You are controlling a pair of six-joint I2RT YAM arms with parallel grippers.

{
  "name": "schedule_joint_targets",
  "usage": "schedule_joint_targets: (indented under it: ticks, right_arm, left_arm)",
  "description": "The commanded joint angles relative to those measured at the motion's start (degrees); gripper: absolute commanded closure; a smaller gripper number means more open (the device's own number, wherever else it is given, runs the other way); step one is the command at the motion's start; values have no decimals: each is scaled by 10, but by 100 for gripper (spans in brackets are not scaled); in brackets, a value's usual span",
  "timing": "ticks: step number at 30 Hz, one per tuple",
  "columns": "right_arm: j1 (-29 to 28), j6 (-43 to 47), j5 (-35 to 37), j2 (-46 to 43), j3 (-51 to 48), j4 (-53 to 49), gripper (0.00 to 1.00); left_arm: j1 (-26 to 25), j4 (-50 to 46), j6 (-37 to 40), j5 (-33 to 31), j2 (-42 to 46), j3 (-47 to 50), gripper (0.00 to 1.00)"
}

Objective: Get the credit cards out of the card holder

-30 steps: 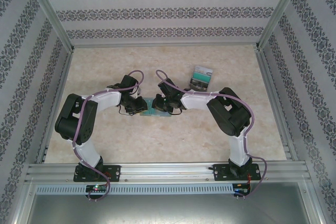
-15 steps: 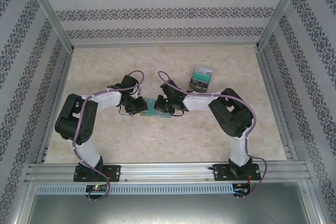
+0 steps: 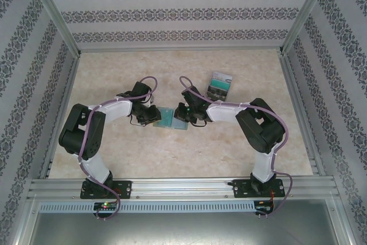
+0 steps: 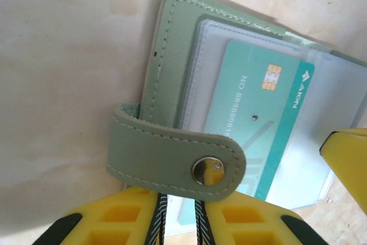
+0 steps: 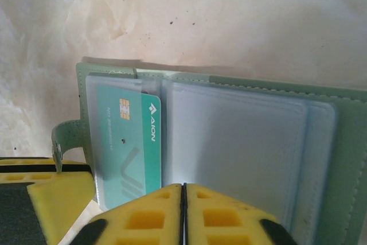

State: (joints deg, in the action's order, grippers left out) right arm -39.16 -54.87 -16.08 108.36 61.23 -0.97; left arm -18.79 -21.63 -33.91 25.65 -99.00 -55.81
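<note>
Lying open on the bench (image 3: pixel 149 153), the card holder (image 3: pixel 167 117) is steadied for extraction. Left jaws, almost shut, clamp its 9 o'clock edge, while right jaws, shut, meet its sleeves. Freed credit cards (image 3: pixel 219 84) sit at 1 o'clock, and one teal card (image 4: pixel 258 119) is sleeved.

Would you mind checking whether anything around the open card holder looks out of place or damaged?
Nothing looks damaged or spilled. The one untidy thing is the snap strap of the card holder, curled across a corner of the teal card in its sleeve, ahead of the left gripper.
</note>
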Motion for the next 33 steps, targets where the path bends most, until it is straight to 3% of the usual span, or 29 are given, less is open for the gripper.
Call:
schedule_joint_targets:
  ticks: [1,21,33]
  right_arm:
    - [-12,17,-3,-2,17,1,80]
    - [-21,14,-1,42,44,-32,76]
    - [-22,7,-36,61,53,6,78]
  left_arm:
    - [-6,-14,0,-3,21,-8,79]
    - [-6,-18,-6,-5,-30,-11,87]
    - [-6,-18,-5,2,-31,-8,87]
